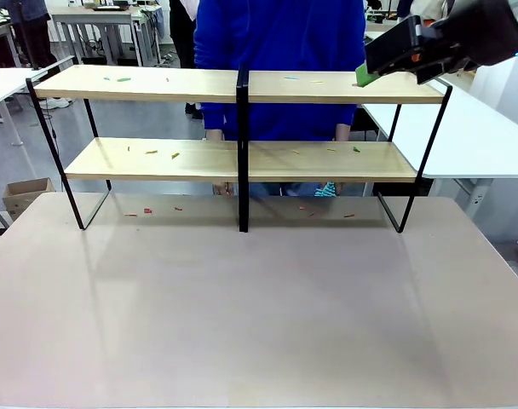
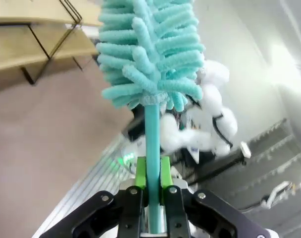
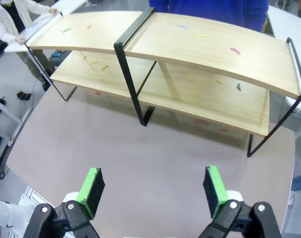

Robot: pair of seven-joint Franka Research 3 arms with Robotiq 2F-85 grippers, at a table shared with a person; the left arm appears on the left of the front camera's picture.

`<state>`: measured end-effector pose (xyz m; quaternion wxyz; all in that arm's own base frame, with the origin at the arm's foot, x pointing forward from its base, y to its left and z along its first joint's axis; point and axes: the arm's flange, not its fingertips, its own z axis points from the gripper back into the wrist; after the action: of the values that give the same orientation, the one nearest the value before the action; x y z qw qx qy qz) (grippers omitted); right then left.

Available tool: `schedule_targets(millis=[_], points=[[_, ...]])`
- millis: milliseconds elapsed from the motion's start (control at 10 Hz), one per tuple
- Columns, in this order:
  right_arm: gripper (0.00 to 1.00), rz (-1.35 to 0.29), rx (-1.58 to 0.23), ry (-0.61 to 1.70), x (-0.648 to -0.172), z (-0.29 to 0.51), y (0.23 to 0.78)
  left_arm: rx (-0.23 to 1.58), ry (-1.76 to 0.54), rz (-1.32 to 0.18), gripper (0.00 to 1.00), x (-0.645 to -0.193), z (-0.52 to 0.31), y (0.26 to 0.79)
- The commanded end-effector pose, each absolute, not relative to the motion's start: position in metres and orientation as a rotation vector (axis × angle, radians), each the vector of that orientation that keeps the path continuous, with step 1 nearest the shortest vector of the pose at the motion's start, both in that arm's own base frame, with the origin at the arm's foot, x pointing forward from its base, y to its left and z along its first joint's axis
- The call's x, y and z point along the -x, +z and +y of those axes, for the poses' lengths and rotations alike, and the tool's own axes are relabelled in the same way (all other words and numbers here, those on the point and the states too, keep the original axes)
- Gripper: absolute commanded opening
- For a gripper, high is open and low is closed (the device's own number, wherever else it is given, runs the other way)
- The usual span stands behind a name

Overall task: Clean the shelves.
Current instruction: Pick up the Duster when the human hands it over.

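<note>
Teal fluffy duster [image 2: 150,54] | left fingers [image 2: 140,173] clenched on its stick | right fingers [image 3: 92,191] released | light-wood black-framed shelves [image 1: 157,83] on counter [image 1: 259,307], strewn with coloured scraps [image 1: 123,79]

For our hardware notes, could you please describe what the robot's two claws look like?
The left claw and right claw look alike: black jointed links with silver pivot pins, tipped with flat, bright green pads.
</note>
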<state>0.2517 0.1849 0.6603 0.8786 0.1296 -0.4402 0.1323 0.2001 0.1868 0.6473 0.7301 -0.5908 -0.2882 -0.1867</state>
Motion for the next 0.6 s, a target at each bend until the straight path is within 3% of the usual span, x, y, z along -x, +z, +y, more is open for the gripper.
schedule_targets(millis=[0, 100, 500], points=[[1.00, -0.919, -0.271, 0.274, -0.252, 0.185, 0.661, 1.373, -0.344, -0.681, 0.00, -0.229, 0.179, 0.640], [1.00, -0.919, -0.271, 0.274, -0.252, 0.185, 0.661, 1.301, -0.411, -0.635, 0.00, -0.200, 0.187, 0.647], [1.00, -0.919, -0.271, 0.274, -0.252, 0.185, 0.661, 1.301, -0.411, -0.635, 0.00, -0.200, 0.187, 0.647]])
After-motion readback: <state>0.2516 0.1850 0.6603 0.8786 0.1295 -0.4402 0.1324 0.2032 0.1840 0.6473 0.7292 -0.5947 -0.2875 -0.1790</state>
